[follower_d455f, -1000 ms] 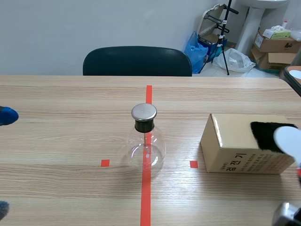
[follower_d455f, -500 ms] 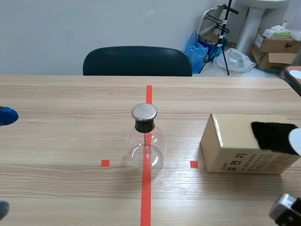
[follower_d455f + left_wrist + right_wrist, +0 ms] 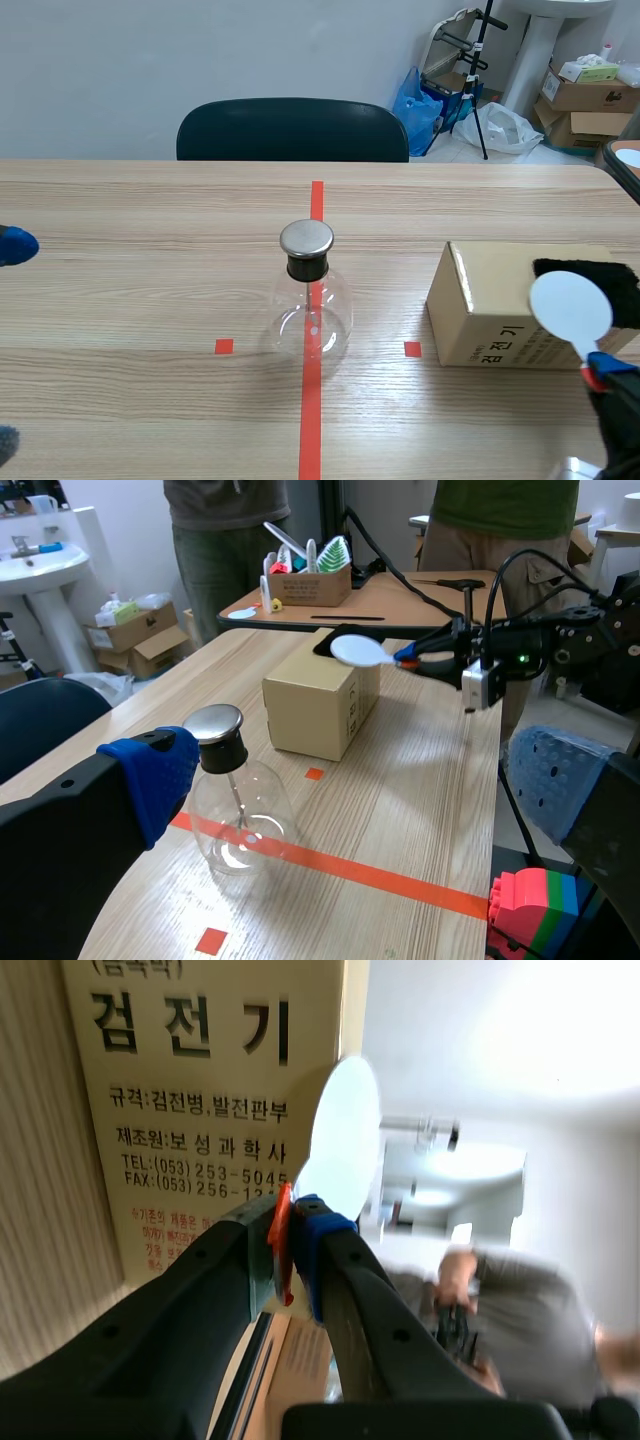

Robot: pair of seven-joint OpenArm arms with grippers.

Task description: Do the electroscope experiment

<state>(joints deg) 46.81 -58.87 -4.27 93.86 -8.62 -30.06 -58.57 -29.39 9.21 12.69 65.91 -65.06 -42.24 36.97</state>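
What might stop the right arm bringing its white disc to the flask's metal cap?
Probably nothing, so yes: the right gripper holds the white disc by the box, with only open table toward the metal cap.

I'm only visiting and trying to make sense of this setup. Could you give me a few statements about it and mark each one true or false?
1. The right hand holds a white disc by its handle. True.
2. The glass flask lies on its side. False: it stands upright on the red tape line.
3. The left hand grips the flask. False: it is open and apart from the flask.
4. A black pad lies on top of the cardboard box. True.
5. The disc touches the flask's metal cap. False: the disc is over by the box, well apart from the cap.
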